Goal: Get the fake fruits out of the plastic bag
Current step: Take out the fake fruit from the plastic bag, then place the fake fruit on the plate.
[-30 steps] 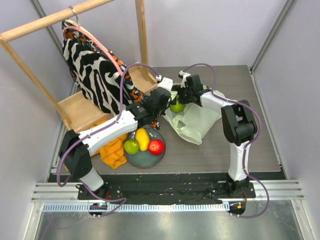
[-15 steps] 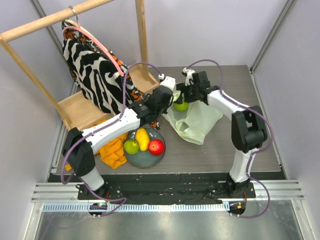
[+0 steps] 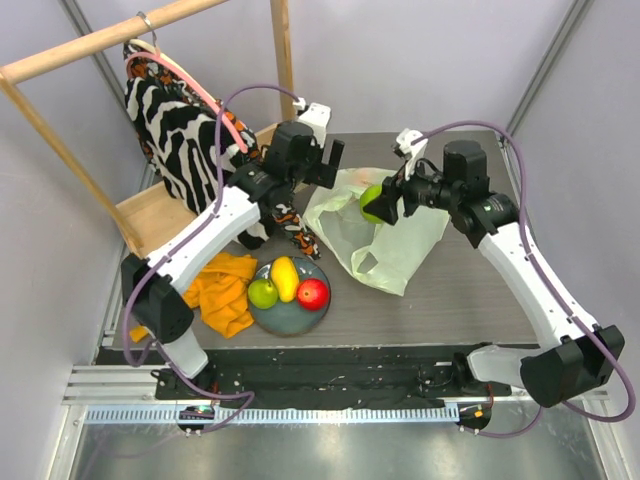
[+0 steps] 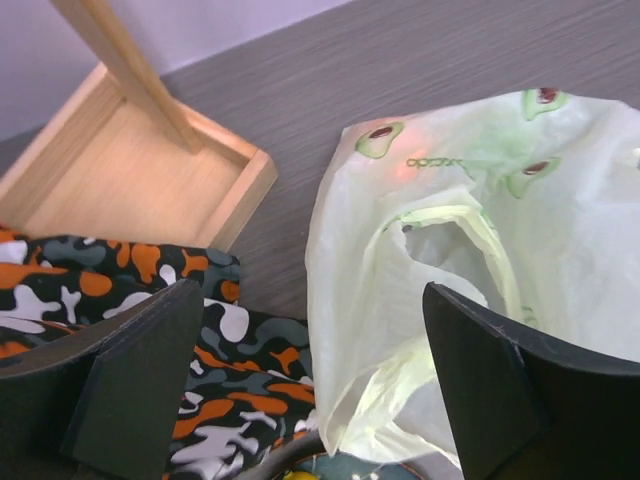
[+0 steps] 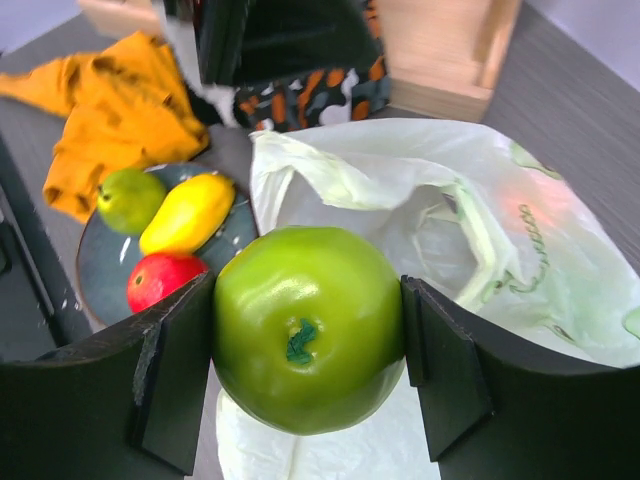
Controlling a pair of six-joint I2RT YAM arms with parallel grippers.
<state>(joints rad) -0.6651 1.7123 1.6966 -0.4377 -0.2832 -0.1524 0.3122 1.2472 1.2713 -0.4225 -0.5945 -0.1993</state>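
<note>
Your right pincer [image 5: 307, 378] grips a glossy green plastic apple [image 5: 305, 335] between both fingers, holding it over the open mouth of the thin pale-green plastic bag [image 5: 480, 230]. The bag lies crumpled on the dark counter [image 3: 470, 290]. Your left pincer [image 4: 315, 400] stands wide open with nothing in it, over the bag's left edge. Nearer you, a grey-blue round plate [image 3: 290, 322] carries a smaller green apple [image 3: 262, 293], a yellow mango [image 3: 285, 277] and a red apple [image 3: 313, 293].
</note>
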